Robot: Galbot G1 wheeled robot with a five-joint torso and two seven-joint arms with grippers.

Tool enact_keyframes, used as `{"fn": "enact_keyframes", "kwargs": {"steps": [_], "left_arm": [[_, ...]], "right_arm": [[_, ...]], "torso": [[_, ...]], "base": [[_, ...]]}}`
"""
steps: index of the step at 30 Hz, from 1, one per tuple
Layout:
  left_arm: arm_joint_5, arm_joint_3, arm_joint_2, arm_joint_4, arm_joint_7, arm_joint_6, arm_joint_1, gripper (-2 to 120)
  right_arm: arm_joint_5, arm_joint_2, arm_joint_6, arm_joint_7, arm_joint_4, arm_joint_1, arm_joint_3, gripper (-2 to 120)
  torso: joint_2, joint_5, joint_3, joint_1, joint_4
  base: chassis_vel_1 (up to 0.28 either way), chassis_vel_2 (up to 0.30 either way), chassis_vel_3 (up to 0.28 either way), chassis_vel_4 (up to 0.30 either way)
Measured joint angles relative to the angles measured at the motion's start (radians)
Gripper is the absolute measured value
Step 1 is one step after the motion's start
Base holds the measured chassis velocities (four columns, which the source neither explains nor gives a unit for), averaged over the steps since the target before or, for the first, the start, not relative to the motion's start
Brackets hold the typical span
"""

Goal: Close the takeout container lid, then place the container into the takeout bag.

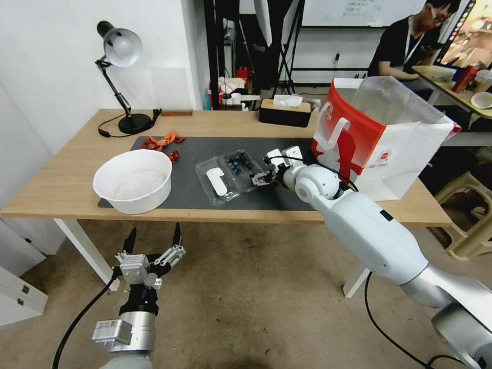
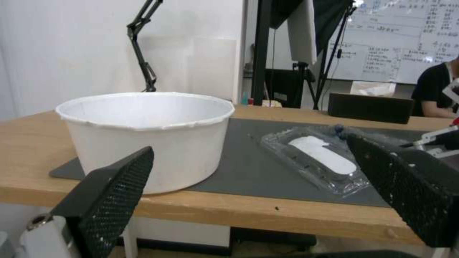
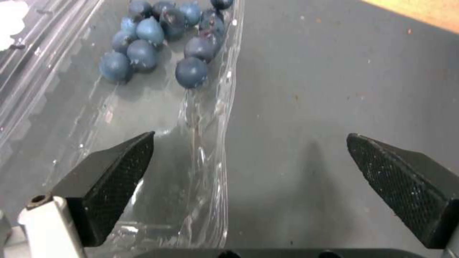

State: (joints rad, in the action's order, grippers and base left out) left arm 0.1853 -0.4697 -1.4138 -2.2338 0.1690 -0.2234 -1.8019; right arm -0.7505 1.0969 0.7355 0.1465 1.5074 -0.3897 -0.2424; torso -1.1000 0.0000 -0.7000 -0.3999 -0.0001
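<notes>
The takeout container (image 1: 241,166) lies open on the dark mat (image 1: 287,197), its tray holding blueberries (image 3: 157,39). Its lid (image 1: 218,182), clear with a white sticker, is folded flat toward the bowl and appears as the lid (image 2: 320,157) in the left wrist view. My right gripper (image 1: 259,178) is open at the tray's near right corner; in the right wrist view the gripper (image 3: 249,135) straddles the tray's clear wall (image 3: 206,143). The red and white takeout bag (image 1: 379,138) stands open at the table's right. My left gripper (image 1: 152,240) is held open in front of the table, above the height of its top.
A big white bowl (image 1: 134,179) sits on the mat's left end, close to the lid. A black desk lamp (image 1: 120,66), red wrappers (image 1: 163,141) and a black tissue box (image 1: 285,110) stand toward the back. Bare mat lies between the container and the bag.
</notes>
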Motion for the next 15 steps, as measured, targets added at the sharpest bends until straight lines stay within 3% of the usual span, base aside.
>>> {"fn": "enact_keyframes", "kwargs": {"steps": [15], "left_arm": [[-0.001,0.0,0.003,0.001,0.008,-0.008,0.001,100]], "right_arm": [[-0.099,-0.014,0.0,0.09,0.025,-0.014,0.001,100]], "torso": [[0.0,0.0,0.0,0.0,0.0001]], "base": [[0.0,0.0,0.0,0.0]]}}
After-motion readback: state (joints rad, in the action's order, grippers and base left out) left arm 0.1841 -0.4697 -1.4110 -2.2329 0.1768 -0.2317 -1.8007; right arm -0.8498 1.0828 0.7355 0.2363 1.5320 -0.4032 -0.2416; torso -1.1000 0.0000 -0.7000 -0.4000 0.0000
